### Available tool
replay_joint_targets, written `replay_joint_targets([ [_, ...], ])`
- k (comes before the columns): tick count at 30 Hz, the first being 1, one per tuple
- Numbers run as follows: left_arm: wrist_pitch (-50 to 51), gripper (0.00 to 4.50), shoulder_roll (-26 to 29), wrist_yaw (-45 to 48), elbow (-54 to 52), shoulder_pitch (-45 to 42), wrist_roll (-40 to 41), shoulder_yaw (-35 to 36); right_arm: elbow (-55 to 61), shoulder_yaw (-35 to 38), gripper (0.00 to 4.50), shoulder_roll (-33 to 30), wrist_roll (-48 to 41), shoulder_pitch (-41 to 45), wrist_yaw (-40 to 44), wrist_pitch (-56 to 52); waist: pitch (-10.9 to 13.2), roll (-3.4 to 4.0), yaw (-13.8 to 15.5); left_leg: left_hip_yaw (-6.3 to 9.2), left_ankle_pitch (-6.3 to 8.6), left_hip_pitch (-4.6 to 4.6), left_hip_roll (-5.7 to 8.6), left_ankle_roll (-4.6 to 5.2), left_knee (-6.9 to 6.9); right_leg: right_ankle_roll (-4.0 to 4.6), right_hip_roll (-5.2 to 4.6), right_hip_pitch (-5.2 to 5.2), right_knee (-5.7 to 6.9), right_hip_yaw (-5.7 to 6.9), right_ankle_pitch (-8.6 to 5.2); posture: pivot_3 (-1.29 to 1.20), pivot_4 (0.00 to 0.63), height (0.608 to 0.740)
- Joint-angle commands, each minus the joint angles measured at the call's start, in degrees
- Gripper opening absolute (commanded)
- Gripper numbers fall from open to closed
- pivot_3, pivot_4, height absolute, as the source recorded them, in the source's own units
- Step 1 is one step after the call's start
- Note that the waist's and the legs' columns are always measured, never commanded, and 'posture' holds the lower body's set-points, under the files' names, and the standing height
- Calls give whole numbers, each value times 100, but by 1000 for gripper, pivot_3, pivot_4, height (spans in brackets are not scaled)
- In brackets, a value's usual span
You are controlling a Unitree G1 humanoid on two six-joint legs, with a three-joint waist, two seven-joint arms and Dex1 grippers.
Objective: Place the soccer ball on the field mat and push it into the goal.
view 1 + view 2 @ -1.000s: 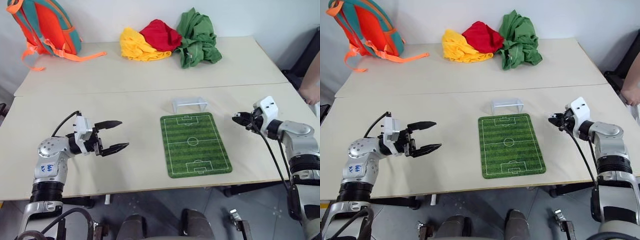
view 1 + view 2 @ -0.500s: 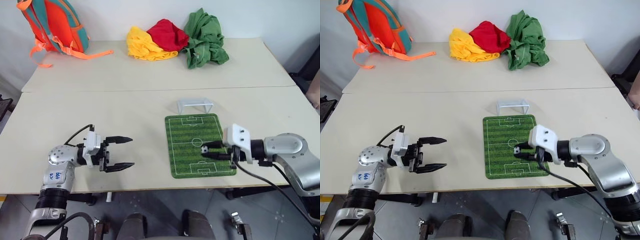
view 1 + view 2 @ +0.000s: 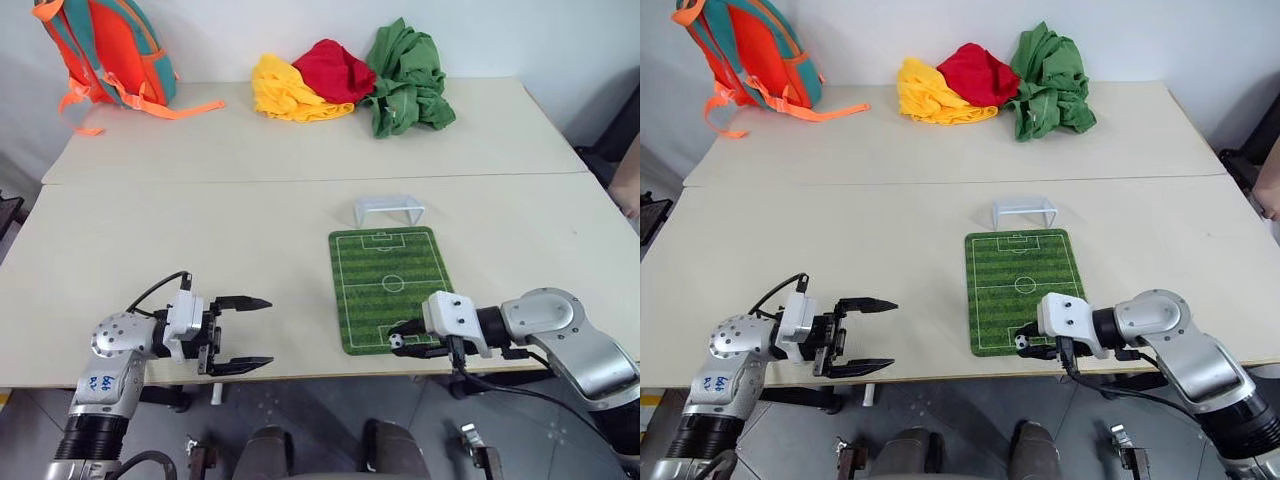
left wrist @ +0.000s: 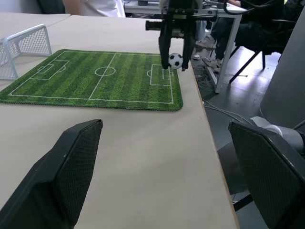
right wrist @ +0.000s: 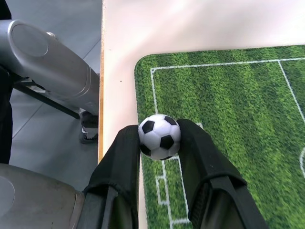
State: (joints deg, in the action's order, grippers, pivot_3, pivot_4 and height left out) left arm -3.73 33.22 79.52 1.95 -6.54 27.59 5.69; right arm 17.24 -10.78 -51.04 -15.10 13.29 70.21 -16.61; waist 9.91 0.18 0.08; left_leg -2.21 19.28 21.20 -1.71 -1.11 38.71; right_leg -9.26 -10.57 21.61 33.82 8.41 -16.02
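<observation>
Two claws work over one pale desk (image 3: 200, 230). The right claw (image 5: 159, 143) is clamped on the soccer ball (image 5: 159, 136), one black finger pressed to each side, just above the near end of the field mat (image 3: 392, 288), over the near penalty box at the mat's near edge. The field mat lies flat with its long axis running away from the robot, toward the goal (image 3: 388, 210). The goal stands just past the mat's far short edge, its open mouth facing the mat and its crossbar parallel to that edge. The left claw (image 3: 252, 333) hangs well to the left of the mat, by the desk's near edge, fingers spread apart and empty, pointing toward the mat. Beyond the goal, at the desk's far side, lie yellow, red and green cloths (image 3: 345, 78); an orange backpack (image 3: 100, 50) stands left of them.
</observation>
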Motion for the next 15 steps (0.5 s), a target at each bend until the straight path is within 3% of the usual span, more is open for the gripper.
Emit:
replay_joint_targets([
  [1, -93, 4500, 120, 30, -166, 40, 178, 158, -138, 54, 839, 62, 7, 162, 59, 171, 0, 0, -2, 0, 0, -1, 0, 0, 0, 0, 0, 0, 1, 0, 0, 0, 150, 740],
  [15, -288, 4500, 120, 154, 28, 62, 294, 222, -772, 22, 839, 184, 228, 164, 151, 597, 0, 0, -7, -1, 1, -1, -1, -1, 1, 0, 1, 0, 2, 0, 0, 0, 150, 740],
])
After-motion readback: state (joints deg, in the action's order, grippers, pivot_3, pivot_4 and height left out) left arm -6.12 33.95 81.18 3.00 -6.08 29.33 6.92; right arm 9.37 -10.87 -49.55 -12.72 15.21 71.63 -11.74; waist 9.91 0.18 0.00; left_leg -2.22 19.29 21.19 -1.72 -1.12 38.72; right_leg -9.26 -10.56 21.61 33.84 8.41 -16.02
